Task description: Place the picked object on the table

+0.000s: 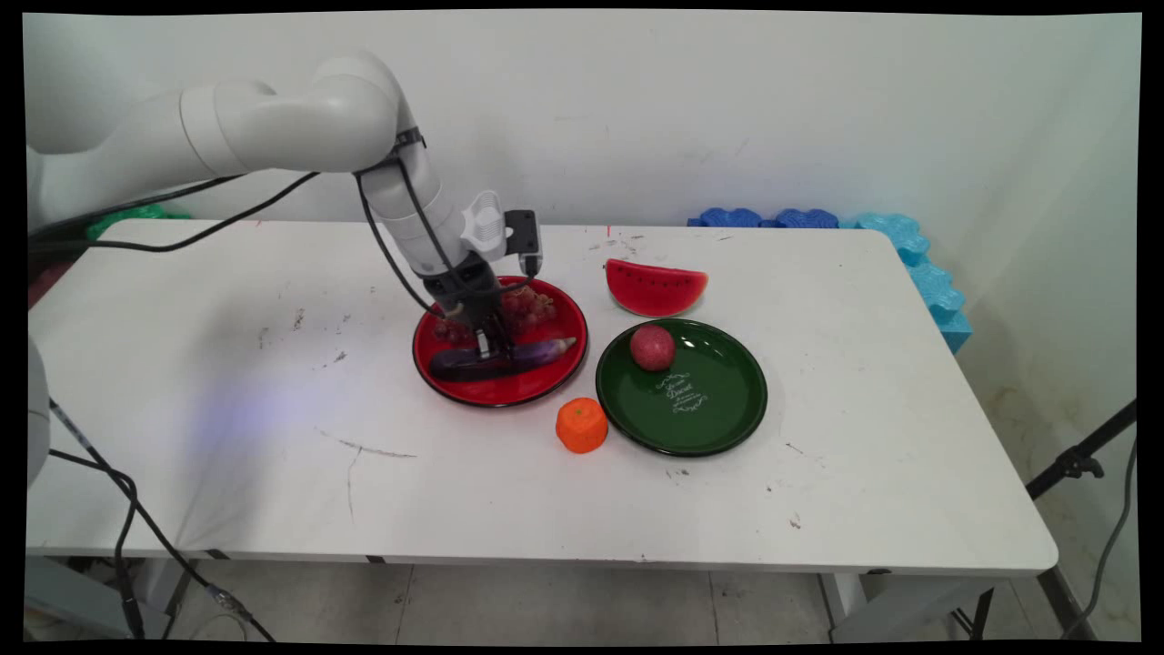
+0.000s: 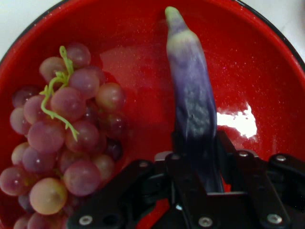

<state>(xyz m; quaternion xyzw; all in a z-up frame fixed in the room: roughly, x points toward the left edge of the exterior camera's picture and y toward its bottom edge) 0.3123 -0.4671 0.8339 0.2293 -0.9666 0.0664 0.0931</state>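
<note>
Purple plastic eggplant point(image 2: 190, 90), lying in the glossy red round plate point(image 1: 546, 387) beside a bunch of red grapes point(image 2: 66, 124), is being gripped by the black two-finger gripper point(image 2: 195, 162), jaws closing on its middle.

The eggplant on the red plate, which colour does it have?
Purple, fading to a pale greenish tip; the eggplant shows best in the hand view.
</note>
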